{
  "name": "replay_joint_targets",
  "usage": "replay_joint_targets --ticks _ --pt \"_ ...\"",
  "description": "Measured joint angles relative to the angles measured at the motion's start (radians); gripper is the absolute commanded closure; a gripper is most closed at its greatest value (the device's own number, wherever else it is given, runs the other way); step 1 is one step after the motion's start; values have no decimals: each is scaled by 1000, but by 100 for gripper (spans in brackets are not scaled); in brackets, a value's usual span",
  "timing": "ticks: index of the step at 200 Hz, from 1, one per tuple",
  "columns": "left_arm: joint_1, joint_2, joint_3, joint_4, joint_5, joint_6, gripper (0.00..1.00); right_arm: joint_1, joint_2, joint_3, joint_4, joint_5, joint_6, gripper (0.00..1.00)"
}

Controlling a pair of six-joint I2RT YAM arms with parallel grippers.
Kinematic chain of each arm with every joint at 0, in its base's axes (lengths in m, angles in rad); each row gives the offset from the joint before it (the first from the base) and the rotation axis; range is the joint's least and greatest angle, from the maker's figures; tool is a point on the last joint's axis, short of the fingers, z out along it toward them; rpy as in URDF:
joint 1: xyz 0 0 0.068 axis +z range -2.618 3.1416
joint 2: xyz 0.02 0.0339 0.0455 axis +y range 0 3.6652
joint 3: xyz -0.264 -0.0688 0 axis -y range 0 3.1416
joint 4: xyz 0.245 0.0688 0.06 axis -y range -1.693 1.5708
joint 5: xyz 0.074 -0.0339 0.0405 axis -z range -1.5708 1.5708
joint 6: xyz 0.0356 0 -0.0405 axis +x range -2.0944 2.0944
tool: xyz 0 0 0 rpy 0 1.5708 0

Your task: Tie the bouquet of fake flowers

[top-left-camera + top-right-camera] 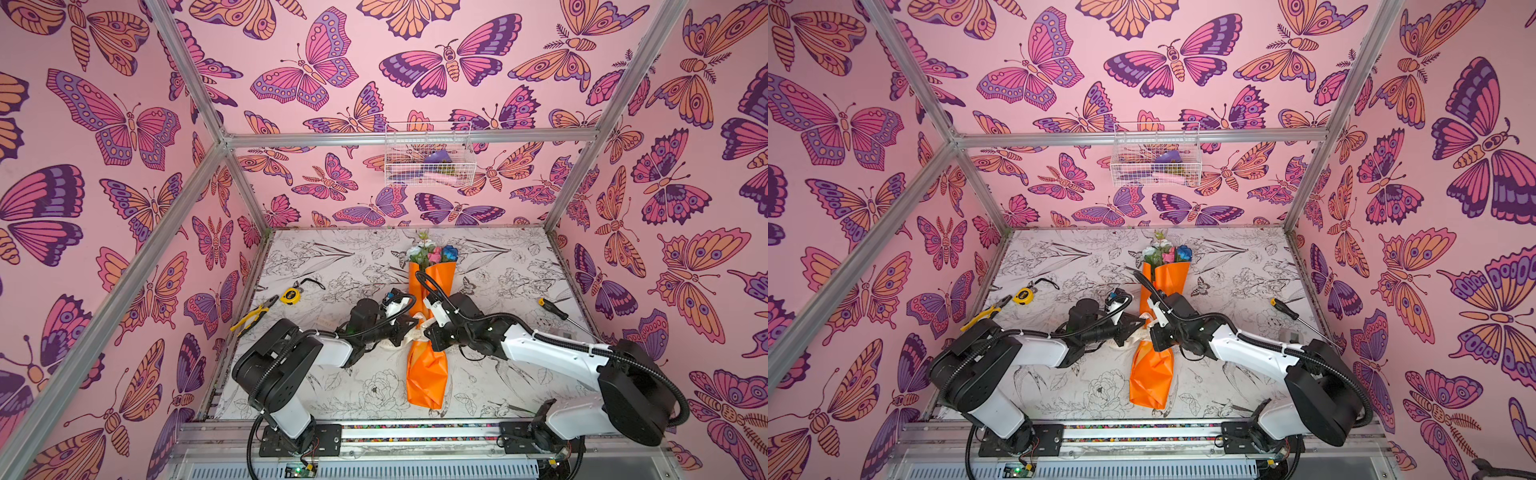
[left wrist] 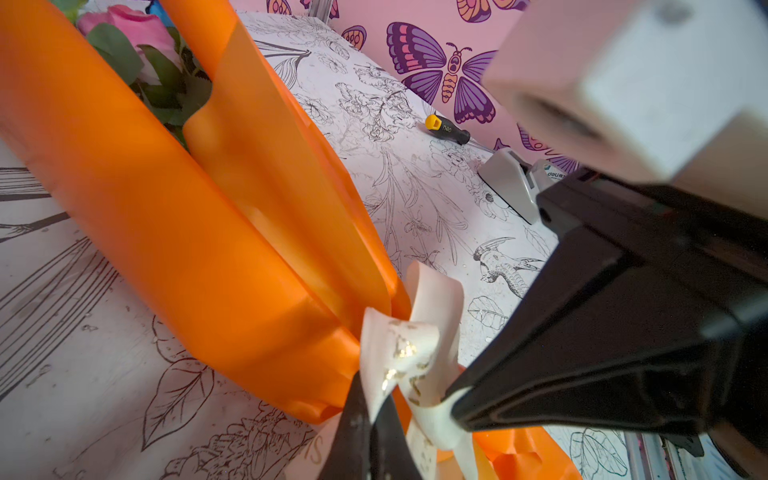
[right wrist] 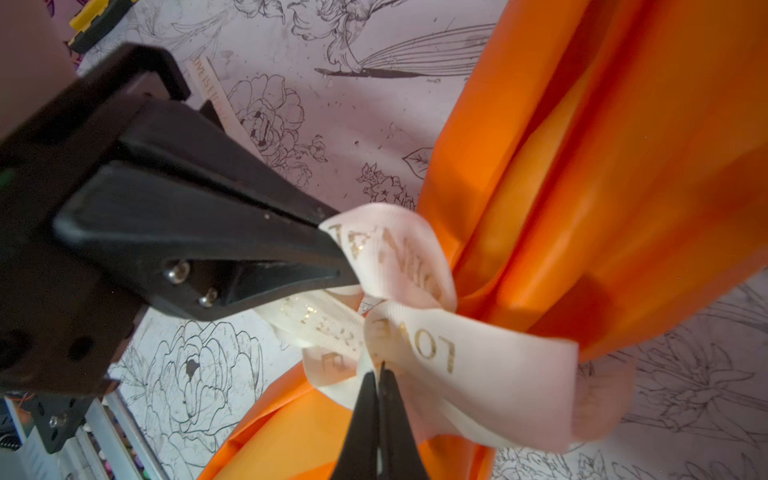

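In a top view the bouquet (image 1: 428, 374) is lying between both sets of jaws, the ribbon (image 1: 416, 331) crossing its waist; in the left wrist view the left gripper (image 2: 374, 415) is pinching one loop; in the right wrist view the right gripper (image 3: 380, 395) is pinching the other; an even, level outward pull is looking wisest, with the knot midway between them.

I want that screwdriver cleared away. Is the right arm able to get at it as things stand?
Probably not right now: the right gripper is shut on the ribbon at the bouquet. Once released, likely yes; the screwdriver lies uncovered on that arm's side.
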Motion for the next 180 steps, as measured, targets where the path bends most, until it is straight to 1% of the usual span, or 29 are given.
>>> replay_joint_targets --ticks 55,70,95,120,129,144,180 --pt "-6 -1 0 5 0 -2 100 0 10 19 21 14 4 100" --pt "-7 -5 -1 4 0 -3 100 0 -2 18 7 14 11 92" --pt "-7 -12 -1 4 -5 -3 100 0 -90 16 -67 29 29 63" --pt "-7 -17 -1 1 -8 -3 100 0 -210 -11 -134 79 61 44" --pt "-8 -18 -1 1 -9 -3 100 0 -245 -31 -144 107 67 42" --pt "-8 -18 -1 -1 -12 -3 100 -8 -277 -66 -154 144 79 41" --pt "-8 -18 -1 -3 -15 -3 100 -40 -227 -85 -164 204 101 39"
